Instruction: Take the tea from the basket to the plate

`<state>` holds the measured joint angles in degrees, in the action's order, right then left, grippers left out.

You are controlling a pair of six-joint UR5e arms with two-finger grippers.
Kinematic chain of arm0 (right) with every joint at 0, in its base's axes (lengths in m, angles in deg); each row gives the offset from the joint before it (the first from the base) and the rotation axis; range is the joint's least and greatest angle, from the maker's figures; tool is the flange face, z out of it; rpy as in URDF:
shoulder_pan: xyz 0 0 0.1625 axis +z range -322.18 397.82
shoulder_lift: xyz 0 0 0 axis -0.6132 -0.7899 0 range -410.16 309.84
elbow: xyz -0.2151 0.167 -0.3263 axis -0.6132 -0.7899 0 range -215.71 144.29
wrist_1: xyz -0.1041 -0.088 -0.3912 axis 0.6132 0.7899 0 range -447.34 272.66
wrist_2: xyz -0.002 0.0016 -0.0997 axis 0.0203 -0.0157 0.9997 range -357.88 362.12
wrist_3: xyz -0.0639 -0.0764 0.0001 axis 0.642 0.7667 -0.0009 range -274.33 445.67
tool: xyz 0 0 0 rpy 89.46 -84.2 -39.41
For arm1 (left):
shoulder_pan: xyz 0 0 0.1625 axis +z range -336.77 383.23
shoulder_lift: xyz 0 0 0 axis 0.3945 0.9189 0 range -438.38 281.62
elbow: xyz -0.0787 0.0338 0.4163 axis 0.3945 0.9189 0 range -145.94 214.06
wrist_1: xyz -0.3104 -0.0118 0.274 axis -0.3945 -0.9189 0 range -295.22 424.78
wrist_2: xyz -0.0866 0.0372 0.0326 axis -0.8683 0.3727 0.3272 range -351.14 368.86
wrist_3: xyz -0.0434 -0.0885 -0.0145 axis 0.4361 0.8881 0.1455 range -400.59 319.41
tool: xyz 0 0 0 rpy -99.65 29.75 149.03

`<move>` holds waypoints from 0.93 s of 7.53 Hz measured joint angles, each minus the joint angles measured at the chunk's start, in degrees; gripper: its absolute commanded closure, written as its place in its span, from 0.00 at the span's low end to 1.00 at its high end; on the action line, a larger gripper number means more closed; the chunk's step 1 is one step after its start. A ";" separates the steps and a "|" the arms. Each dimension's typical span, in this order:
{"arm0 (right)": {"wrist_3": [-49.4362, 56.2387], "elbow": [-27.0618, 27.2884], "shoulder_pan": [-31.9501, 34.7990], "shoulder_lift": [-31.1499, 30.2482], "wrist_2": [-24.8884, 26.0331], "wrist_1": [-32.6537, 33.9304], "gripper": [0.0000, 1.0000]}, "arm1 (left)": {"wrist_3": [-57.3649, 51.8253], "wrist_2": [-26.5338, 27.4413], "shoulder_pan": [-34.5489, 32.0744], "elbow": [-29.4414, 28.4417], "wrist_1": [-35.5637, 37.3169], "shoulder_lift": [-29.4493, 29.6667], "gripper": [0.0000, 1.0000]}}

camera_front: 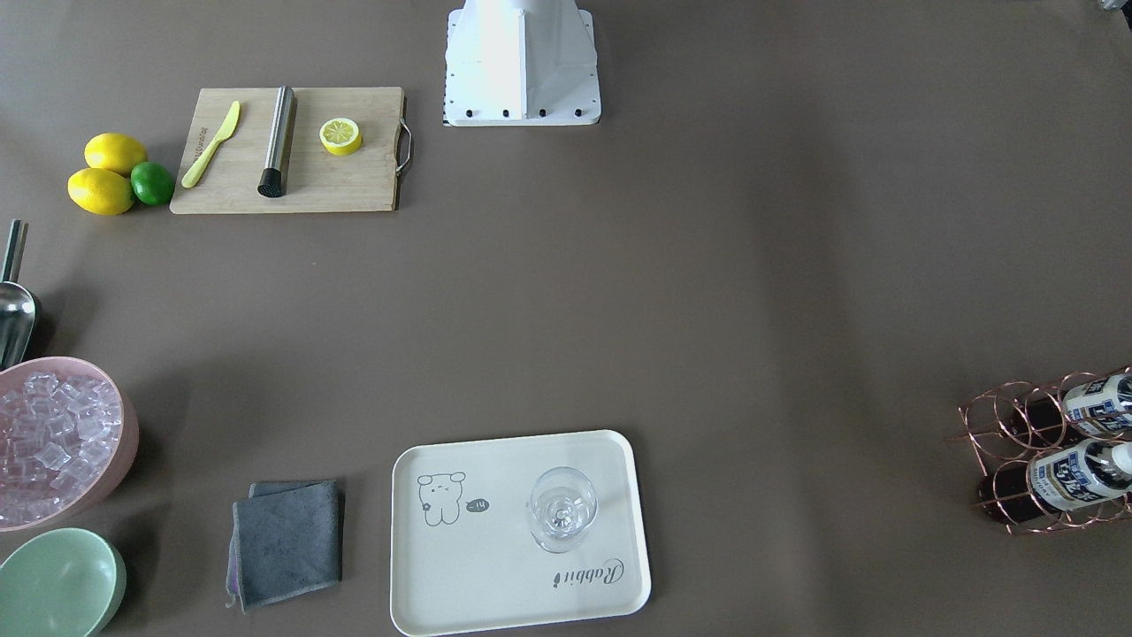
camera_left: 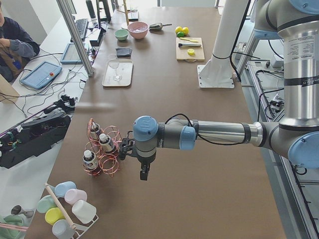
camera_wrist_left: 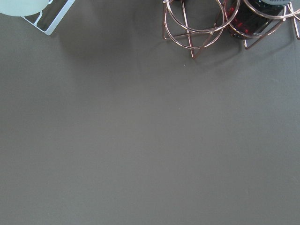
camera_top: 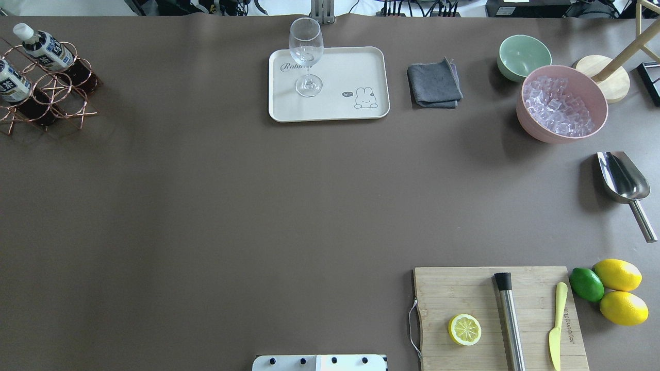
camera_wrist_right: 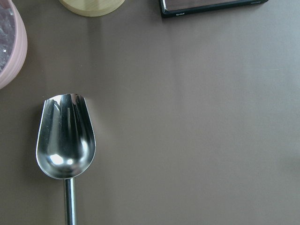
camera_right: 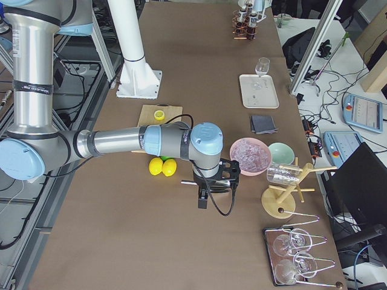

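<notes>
Overhead exterior: finding the tea [camera_top: 44, 45] slanting in the basket [camera_top: 56, 100], well apart from the plate [camera_top: 335, 105]. Hovering left fingers [camera_left: 125, 149] beside the basket, right fingers [camera_right: 225, 174] far off; unable to tell the spread of either. Risking snagging the wire rings, dragging the basket along, or toppling the glass [camera_top: 306, 56] when placing.

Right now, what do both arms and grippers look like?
The left arm and right arm: silver tubes, grey joints, light-blue caps, black wrist cables. A black lettered band rings the right arm. The left gripper and right gripper are black.
</notes>
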<state>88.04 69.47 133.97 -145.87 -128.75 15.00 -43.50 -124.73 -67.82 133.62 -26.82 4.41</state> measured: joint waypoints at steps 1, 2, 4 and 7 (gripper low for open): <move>0.00 0.00 0.00 0.00 0.00 -0.02 0.00 | 0.00 0.00 0.00 0.01 0.01 0.05 0.02; 0.00 0.00 0.00 0.00 0.00 -0.03 0.00 | -0.03 0.00 0.00 0.05 -0.03 0.09 0.02; 0.00 0.02 0.00 0.00 0.00 -0.03 0.00 | -0.08 0.00 0.06 0.06 -0.07 0.42 0.02; 0.00 0.02 0.00 0.00 0.00 -0.03 0.00 | -0.10 -0.04 0.06 0.43 -0.07 0.87 0.02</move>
<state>88.04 69.50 133.97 -145.87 -128.75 14.96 -43.59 -124.78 -67.77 134.05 -26.89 5.28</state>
